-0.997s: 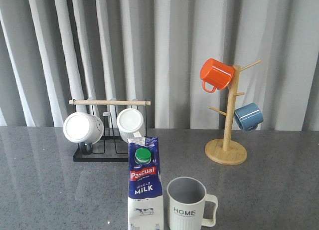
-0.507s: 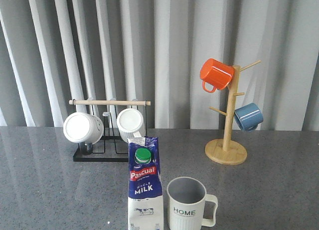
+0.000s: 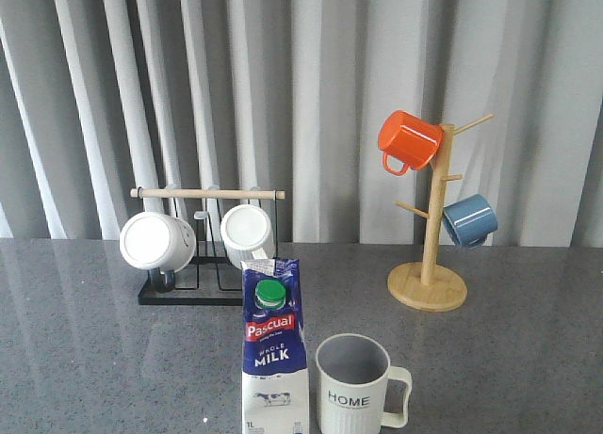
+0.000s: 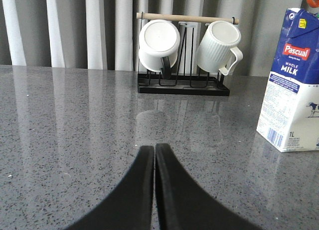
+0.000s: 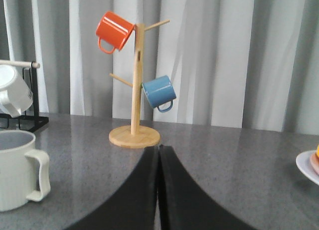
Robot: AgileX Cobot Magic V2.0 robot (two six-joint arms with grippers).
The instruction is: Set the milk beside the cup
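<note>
From the front, the Pascual milk carton (image 3: 272,349) stands upright at the table's (image 3: 85,359) near edge, just beside the HOME cup (image 3: 355,384) – tall and narrow, so any brush could tip it onto the cup. In the left wrist view the left gripper (image 4: 154,152) has its fingers pressed together, empty, well short of the carton. The right wrist view shows the right gripper (image 5: 158,152) likewise closed and empty near the cup's handle – a careless sweep might snag it.

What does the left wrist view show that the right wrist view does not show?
Only the left wrist view shows the milk carton, the closed left fingers and the full black rack with both white mugs. Only the right wrist view shows the HOME cup, the wooden mug tree with the whole orange mug and blue mug, a plate edge and the closed right fingers. Both show the grey table and curtain.
</note>
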